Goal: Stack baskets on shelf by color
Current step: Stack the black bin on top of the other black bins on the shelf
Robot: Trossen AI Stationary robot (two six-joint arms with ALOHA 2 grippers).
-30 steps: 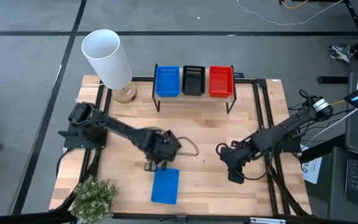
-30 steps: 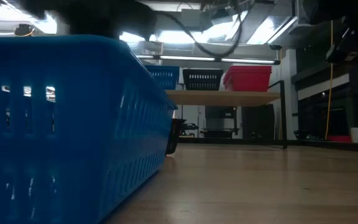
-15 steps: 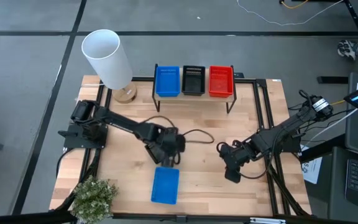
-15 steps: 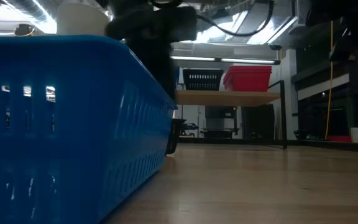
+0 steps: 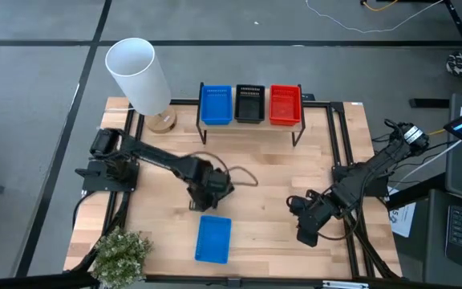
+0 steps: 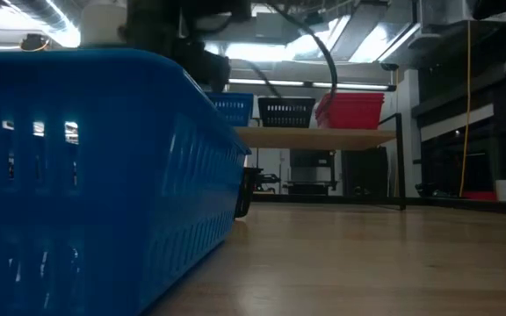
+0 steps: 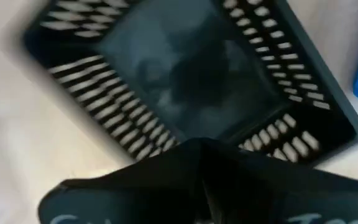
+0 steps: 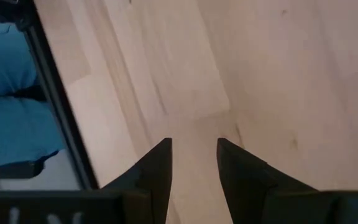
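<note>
Five baskets show in all. Three sit side by side on the shelf point(image 5: 251, 127) at the far edge of the table point(image 5: 263, 233): a blue basket point(image 5: 216, 105), a black basket point(image 5: 249, 103) and a red basket point(image 5: 285, 105). A second blue one, the near blue basket point(image 5: 213, 238), lies flat on the table near its front edge. A fifth, the dark basket point(image 7: 185, 81), appears in the left wrist view, just ahead of the left pincer point(image 5: 201, 201), and a bit of its edge shows past the near blue basket in the low view.

From above, that dark basket is hidden under the left arm, so I cannot place it on the table. The left wrist picture is smeared, and the pincer's fingers merge into one dark mass; they look shut together, probably on the dark basket's rim, though the contact itself is hard to make out. In the low view the near blue basket fills the left side and cuts off most of the scene.

The right pincer point(image 5: 307, 233) hangs over bare table at the right, its fingers point(image 8: 156, 167) apart and holding nothing.

Since a moment ago the left pincer has drawn back from the near blue basket toward the table's middle and closed, and the right pincer has swung nearer the front right corner. The near blue basket has not moved
</note>
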